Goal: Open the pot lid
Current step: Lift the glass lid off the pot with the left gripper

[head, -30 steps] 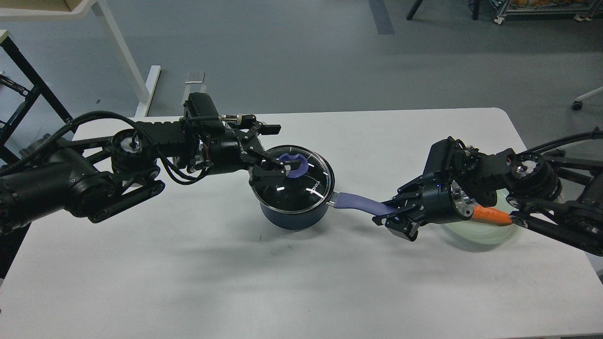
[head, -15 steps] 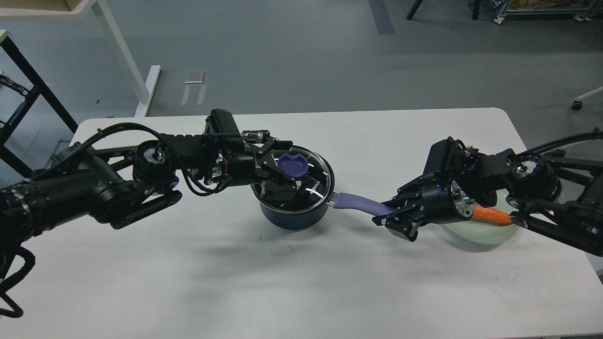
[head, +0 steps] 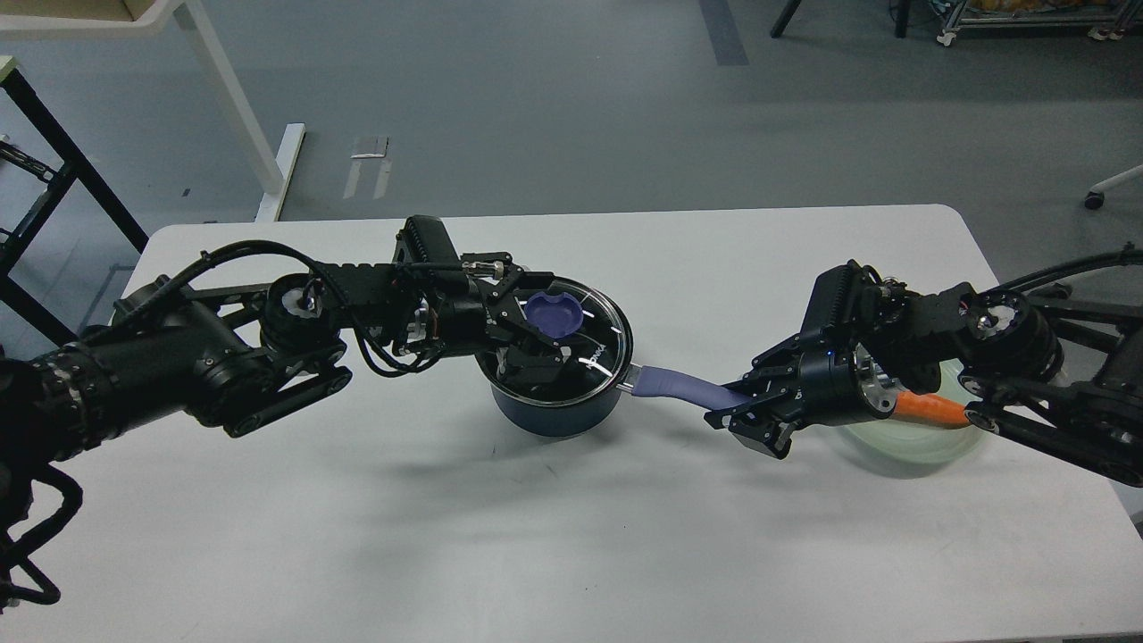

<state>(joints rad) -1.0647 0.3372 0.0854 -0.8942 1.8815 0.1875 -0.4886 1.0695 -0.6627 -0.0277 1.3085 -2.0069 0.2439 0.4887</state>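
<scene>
— Two arms are on the pot (head: 555,404), which sits near the middle of the table (head: 446,536). Where do we take hold?

— By the purple knob (head: 554,314) at the centre of the glass lid (head: 589,353). Our left gripper (head: 529,338) hangs right over it, one finger on the far side of the knob and one on the near side above the glass. Whether those jaws are pressing on the knob or only straddling it, we cannot tell.

— And the other side?

— To the right of the pot, our right gripper (head: 734,411) has its jaws closed on the end of the purple handle (head: 679,385), bracing the pot.

— How will the lid behave?

— We judge it rigid, fairly light, smooth and breakable. The knob is small and rounded, so it could slip from a shallow pinch; a straight upward lift looks safest.

— Anything in the way?

— Farther right of the pot, behind our right wrist, a pale green bowl (head: 911,446) carries a carrot (head: 929,409). Both are well apart from the lid. To the left of the pot the tabletop is bare, a fair spot for setting the lid down.
</scene>
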